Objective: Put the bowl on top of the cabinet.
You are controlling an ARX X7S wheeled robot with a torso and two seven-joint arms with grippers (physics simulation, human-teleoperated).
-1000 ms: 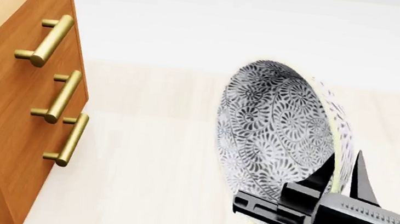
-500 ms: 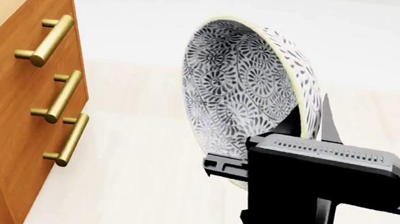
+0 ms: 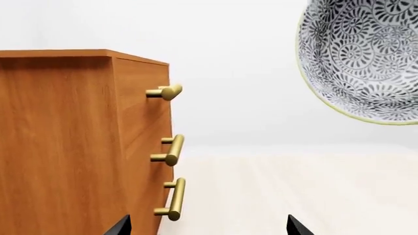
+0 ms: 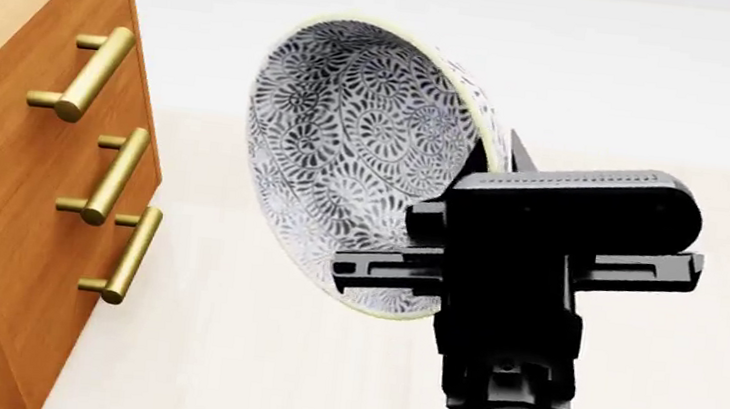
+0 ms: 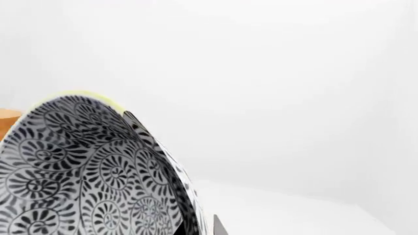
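We are carrying bowl up and leftward toward cabinet; right claw clamping its rim, bowl tilted; top now closer.

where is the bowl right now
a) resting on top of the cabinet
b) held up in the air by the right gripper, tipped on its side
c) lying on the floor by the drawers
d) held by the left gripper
b: in the head view the right gripper clamps the rim of the bowl, which hangs tilted in the air beside the cabinet, its opening facing the drawer fronts.
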